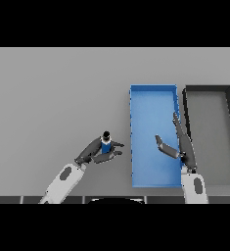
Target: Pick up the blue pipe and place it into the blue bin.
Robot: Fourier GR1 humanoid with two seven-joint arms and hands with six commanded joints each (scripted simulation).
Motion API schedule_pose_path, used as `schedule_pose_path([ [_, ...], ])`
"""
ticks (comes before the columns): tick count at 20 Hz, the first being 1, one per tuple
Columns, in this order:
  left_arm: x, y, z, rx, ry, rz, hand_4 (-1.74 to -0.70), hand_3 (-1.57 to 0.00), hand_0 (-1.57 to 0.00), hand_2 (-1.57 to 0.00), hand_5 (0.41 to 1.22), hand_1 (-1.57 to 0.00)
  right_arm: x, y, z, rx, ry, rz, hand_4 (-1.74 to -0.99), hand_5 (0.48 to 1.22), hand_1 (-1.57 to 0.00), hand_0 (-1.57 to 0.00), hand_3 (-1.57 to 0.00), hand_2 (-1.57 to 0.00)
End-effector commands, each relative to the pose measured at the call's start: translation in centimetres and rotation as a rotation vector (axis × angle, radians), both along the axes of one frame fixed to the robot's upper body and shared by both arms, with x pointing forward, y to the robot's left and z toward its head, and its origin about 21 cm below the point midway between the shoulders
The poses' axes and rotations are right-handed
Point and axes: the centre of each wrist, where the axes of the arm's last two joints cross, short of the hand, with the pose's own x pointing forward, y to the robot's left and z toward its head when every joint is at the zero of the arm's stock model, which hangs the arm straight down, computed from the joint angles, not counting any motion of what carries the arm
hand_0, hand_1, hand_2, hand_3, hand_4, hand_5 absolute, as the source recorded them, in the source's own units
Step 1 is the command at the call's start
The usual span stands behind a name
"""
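Near the grey worktop's (53, 98) front edge, the left hand (98, 151) curls its fingers around a small blue pipe (106, 145), just left of the blue bin (153, 93). The right hand (177, 142), fingers spread, hovers over that bin's right wall. A dark bin (209, 89) sits alongside, toward the right edge.

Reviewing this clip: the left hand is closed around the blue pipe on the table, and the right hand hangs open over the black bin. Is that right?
Not quite. In the head view the right hand hangs open over the blue bin, not the black bin, which sits just beyond it. The rest holds: the left hand is closed around the blue pipe on the table.
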Motion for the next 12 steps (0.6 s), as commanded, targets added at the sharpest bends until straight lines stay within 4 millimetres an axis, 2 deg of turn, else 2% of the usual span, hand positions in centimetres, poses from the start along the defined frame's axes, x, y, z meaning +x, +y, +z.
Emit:
schedule_pose_path([
  [1, 0.1, -0.1, 0.3, -0.006, -0.020, 0.006, -1.48, -1.49, -1.47, -1.50, 1.188, -1.48, 0.0, -0.1, -0.1, 0.005, -0.003, -0.002, -1.219, 0.628, 0.00, 0.00, 0.00, 0.00],
  [4, 0.9, -0.6, 2.5, -0.060, -0.077, 0.002, -1.47, -1.53, -1.52, -1.53, 1.204, -1.53, 0.2, 0.1, -0.1, -0.002, 0.003, -0.004, -1.226, 0.636, 0.00, 0.00, 0.00, 0.00],
  [5, 0.6, -0.7, 2.8, -0.068, -0.089, -0.008, -1.47, -1.54, -1.53, -1.54, 1.207, -1.53, -0.2, -0.1, -0.5, -0.011, 0.003, -0.001, -1.220, 0.638, 0.00, 0.00, 0.00, 0.00],
  [7, 0.6, -1.3, 3.9, -0.081, -0.095, -0.035, -1.47, -1.55, -1.54, -1.55, 1.212, -1.55, -0.1, -0.3, -0.1, -0.029, -0.008, -0.010, -1.204, 0.640, 0.00, 0.00, 0.00, 0.00],
  [10, 0.9, -2.3, 6.4, -0.097, -0.145, -0.085, -1.47, -1.56, -1.56, -1.56, 1.217, -1.56, -0.1, -0.5, -0.2, -0.042, -0.014, -0.005, -1.176, 0.643, 0.00, 0.00, 0.00, 0.00],
  [12, 1.1, -2.5, 7.0, -0.085, -0.150, -0.099, -1.47, -1.56, -1.56, -1.56, 1.218, -1.56, -0.1, -0.3, -0.4, -0.043, -0.015, -0.009, -1.161, 0.644, 0.00, 0.00, 0.00, 0.00],
])
